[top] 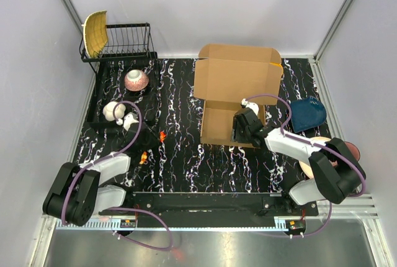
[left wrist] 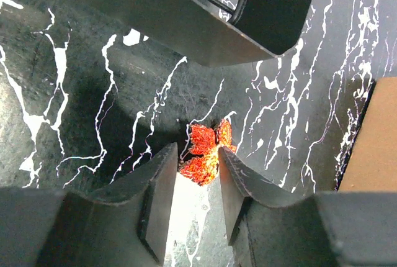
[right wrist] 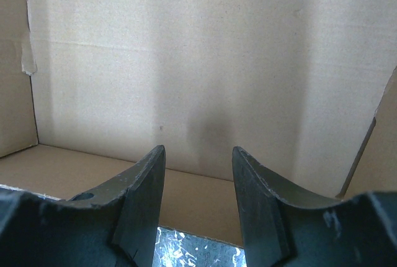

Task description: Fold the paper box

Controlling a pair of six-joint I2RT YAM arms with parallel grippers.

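The paper box [top: 232, 96] is a brown cardboard mailer lying open at the table's middle right, its big lid flap raised toward the back. My right gripper [top: 238, 128] hovers over the box's near right part, open and empty. In the right wrist view its fingers [right wrist: 142, 186] point at the box's inner wall [right wrist: 205, 62] and floor. My left gripper [top: 144, 138] rests low at the left, open and empty. In the left wrist view [left wrist: 197, 155] it points at a small orange-red object [left wrist: 205, 152] on the tabletop; the box's edge [left wrist: 372, 143] shows at the right.
A black dish rack [top: 124, 46] with a yellow plate [top: 94, 34] stands back left. A black tray [top: 102, 102] holds a pink bowl [top: 136, 80] and white pieces [top: 115, 112]. A blue bowl [top: 308, 115] and pinkish dishes [top: 347, 149] lie right. The table is black marble.
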